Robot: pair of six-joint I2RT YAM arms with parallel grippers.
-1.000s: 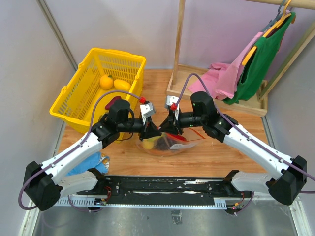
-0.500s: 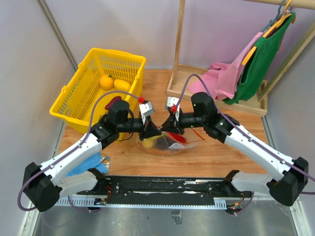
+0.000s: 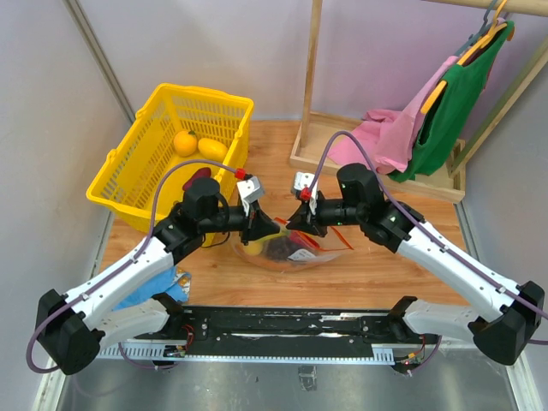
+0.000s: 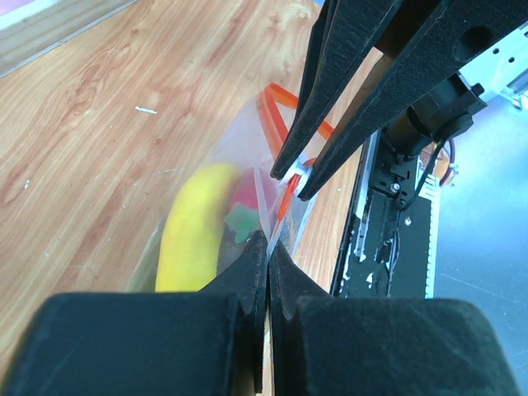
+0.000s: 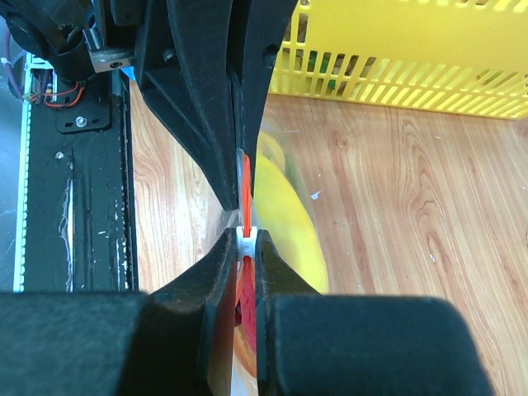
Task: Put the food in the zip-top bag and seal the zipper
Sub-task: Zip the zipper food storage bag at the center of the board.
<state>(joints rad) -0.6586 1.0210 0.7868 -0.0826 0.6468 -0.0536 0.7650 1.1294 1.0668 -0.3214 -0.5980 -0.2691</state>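
Your left gripper [image 4: 268, 250] has its black fingers pressed together on the clear edge of the zip-top bag [image 4: 235, 153]. How much film sits between the pads is hidden. Your right gripper [image 5: 245, 245] meets it tip to tip, its fingers clamped on the small white slider [image 5: 244, 236] of the thin red zipper [image 5: 246, 186]. From above, both sets of fingertips cover the bag's mouth, so you cannot tell how much of the strip is closed. The bag lies on the wooden table [image 3: 385, 265] between the two arms, crinkly and see-through. Inside it, a smooth, curved yellow banana [image 4: 194, 239] shows plainly. Red and dark pieces beside it are blurred by the plastic. Farther out on the left stands a yellow plastic lattice basket [image 3: 128, 175] holding two rounded yellow-orange fruits [image 3: 185, 142].
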